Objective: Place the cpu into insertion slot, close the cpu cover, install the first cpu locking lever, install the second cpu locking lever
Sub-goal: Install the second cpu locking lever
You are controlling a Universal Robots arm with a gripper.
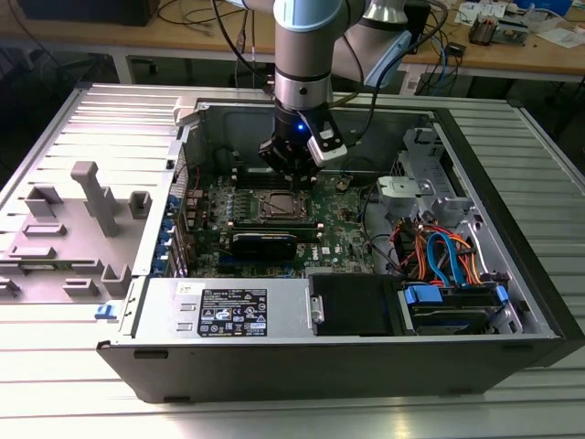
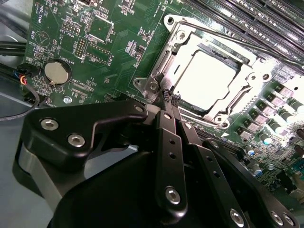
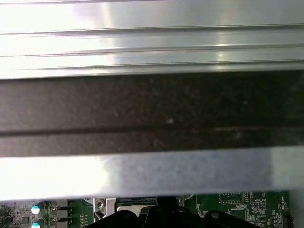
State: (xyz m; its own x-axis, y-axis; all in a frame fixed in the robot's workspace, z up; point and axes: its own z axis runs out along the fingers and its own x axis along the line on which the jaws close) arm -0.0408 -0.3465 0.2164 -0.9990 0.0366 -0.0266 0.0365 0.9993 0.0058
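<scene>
the cpu [image 2: 209, 81] sits in the slot [image 2: 167, 61], right of centre in the second wrist view, with the cover [image 2: 237, 97] down around it. the gripper [image 2: 170, 97] is pinched narrow, holding nothing, tips at the cover's near corner. judged: press gently and keep square to the frame.

The circuit board [image 2: 118, 61] was green. The cpu [image 2: 206, 78] shone pale silver inside its silver cpu cover [image 2: 164, 64]. The gripper [image 2: 170, 99] was matt black.
</scene>
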